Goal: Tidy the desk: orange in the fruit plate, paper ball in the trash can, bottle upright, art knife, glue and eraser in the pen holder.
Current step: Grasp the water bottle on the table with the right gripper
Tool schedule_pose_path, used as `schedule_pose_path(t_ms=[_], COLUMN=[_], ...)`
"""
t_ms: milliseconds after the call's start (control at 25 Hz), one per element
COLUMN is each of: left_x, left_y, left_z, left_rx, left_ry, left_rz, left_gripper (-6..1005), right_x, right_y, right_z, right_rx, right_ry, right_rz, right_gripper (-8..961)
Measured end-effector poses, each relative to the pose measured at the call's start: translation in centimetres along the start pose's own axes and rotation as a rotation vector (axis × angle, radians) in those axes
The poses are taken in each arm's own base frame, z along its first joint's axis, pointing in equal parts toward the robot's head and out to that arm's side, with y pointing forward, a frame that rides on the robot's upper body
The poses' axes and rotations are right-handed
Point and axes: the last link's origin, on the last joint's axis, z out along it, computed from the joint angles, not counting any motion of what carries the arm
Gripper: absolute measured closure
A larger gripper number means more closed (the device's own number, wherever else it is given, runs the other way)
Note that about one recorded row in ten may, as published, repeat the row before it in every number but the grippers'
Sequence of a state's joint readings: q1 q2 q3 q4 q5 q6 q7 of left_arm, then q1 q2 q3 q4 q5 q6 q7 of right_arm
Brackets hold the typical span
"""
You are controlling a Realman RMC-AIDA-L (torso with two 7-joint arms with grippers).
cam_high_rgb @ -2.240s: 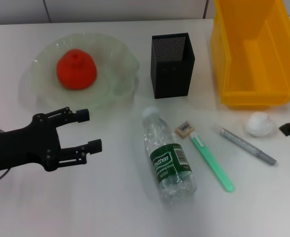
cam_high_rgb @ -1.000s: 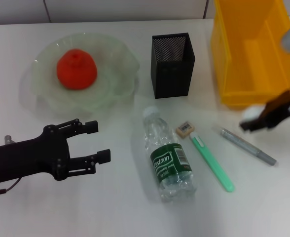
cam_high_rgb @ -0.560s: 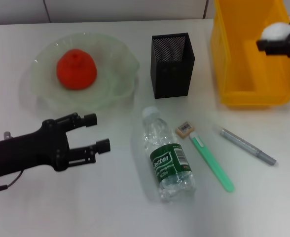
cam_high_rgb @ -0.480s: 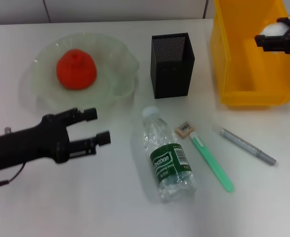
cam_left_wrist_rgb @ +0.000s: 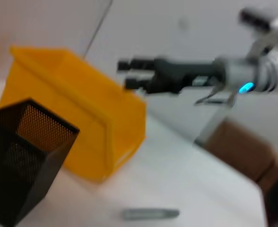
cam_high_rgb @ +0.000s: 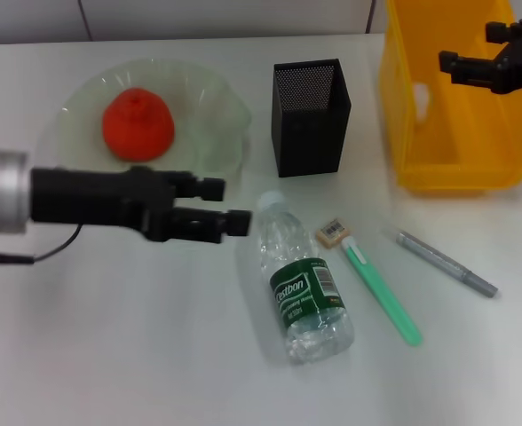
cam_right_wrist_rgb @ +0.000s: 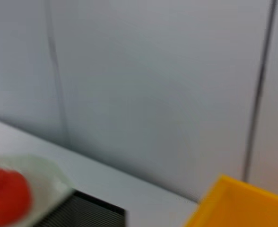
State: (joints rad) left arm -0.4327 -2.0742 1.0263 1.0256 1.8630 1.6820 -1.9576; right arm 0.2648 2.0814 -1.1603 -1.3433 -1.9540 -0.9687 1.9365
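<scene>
The bottle (cam_high_rgb: 304, 284) lies on its side in the middle of the table. My left gripper (cam_high_rgb: 227, 204) is open just left of its cap, with nothing held. Over the yellow trash can (cam_high_rgb: 438, 115) my right gripper (cam_high_rgb: 472, 46) is open and empty; it also shows in the left wrist view as the right gripper (cam_left_wrist_rgb: 128, 74). The paper ball is in the trash can. The orange (cam_high_rgb: 137, 124) sits in the fruit plate (cam_high_rgb: 212, 106). The eraser (cam_high_rgb: 333, 232), green art knife (cam_high_rgb: 383, 293) and grey glue (cam_high_rgb: 446, 264) lie right of the bottle. The pen holder (cam_high_rgb: 310, 117) stands upright.
The wall runs along the table's far edge behind the plate, pen holder and trash can. The left wrist view shows the pen holder (cam_left_wrist_rgb: 21, 156), trash can (cam_left_wrist_rgb: 77, 109) and glue (cam_left_wrist_rgb: 151, 214). In the right wrist view are the orange (cam_right_wrist_rgb: 4, 194) and trash can (cam_right_wrist_rgb: 243, 203).
My right gripper carried the paper ball from the table up over the trash can, then opened; the ball is now in the trash can. My left gripper moved right, up to the bottle's cap.
</scene>
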Motion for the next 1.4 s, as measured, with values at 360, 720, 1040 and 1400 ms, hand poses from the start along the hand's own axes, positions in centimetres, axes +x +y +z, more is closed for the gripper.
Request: schedule_pose_path(t_ms=[360,720,1040,1400], left_x=[1.4,-0.9,-6.6,-8.5], left_y=[2.2,1.6,0.9,0.8], left_z=[1.3,-0.1,-7.3,-9.7], left_rx=[0.000,-0.049,0.016,0.122], left_ry=[-0.136,-0.048,0.213,0.288], left_rz=[0.153,0.151,0.208,0.209], left_gripper=[167,167,167,168], right_x=[0.9,-2.4,-6.7,-7.5], right_y=[0.6,1.6,6.0,9.2], right_z=[-6.5,-6.6,-2.3,3.8], right_rx=[-0.321,-0.408,-0.294,-0.273], right_ry=[-0.133,0.242,0.616,0.746], right_rz=[0.167,0.255,0.194,0.148], right_gripper=[161,163,170,179])
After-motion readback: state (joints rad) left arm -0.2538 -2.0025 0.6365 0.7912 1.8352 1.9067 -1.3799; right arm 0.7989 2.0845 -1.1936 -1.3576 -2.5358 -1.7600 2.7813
